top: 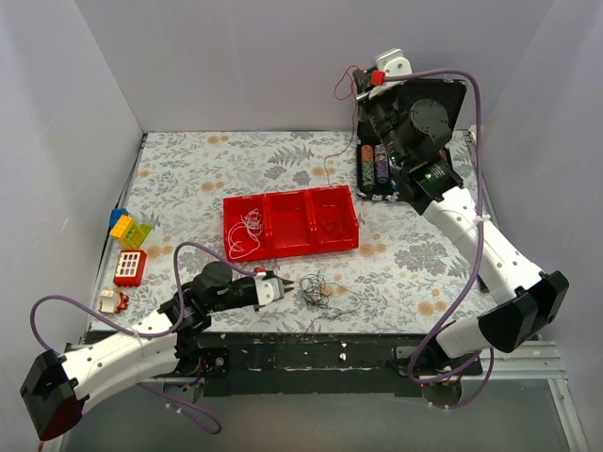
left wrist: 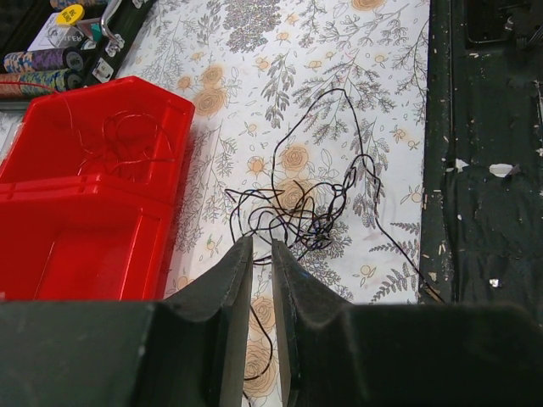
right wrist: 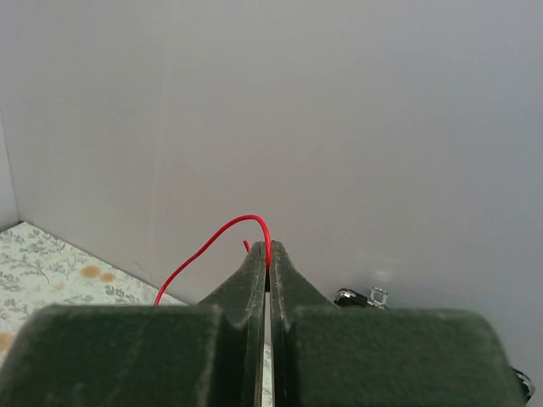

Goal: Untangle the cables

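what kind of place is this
Probably a robot test cell in a lab: plain white walls box in a floral-cloth table, a left arm and right arm are bolted at its near edge, and a red tray and toy bricks lie out.

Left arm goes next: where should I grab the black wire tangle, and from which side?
Probably the single loop arching out of the black wire tangle, away from the red tray. Come straight down: it lies flat and alone there, while the middle is crossed strands.
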`<state>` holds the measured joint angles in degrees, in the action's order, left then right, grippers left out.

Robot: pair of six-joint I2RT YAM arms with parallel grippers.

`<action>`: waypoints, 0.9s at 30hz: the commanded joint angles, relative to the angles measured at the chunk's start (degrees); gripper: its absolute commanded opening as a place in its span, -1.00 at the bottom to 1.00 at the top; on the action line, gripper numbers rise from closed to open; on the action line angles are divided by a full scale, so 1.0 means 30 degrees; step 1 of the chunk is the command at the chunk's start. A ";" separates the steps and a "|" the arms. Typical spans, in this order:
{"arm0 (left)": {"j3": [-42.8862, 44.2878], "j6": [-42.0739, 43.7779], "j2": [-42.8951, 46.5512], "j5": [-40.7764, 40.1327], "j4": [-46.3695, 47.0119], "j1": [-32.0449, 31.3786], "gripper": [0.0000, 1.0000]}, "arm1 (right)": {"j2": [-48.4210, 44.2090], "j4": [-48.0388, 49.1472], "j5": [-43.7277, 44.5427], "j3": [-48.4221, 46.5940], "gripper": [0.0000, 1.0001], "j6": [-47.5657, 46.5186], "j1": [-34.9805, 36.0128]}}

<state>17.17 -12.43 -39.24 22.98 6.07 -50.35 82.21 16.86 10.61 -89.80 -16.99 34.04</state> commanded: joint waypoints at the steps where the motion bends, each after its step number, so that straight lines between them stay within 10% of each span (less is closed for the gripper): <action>1: -0.0303 -0.0048 0.0367 0.0190 0.0263 0.0142 -0.69 | -0.0890 0.1468 0.0505 0.0867 -0.97 0.0274 -0.0039; 16: -0.0127 0.0069 0.0484 0.0103 0.0146 0.0142 -0.70 | -0.2387 0.2143 0.1706 1.0447 -0.97 0.4258 -0.0009; 27: -0.0069 0.0070 0.0513 0.0103 -0.0030 0.0230 -0.70 | -0.0425 0.0708 0.2794 1.1125 -0.97 0.3964 0.0108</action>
<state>16.84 -12.40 -38.44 23.00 6.04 -49.98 79.05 19.03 18.11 -56.34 -5.89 34.15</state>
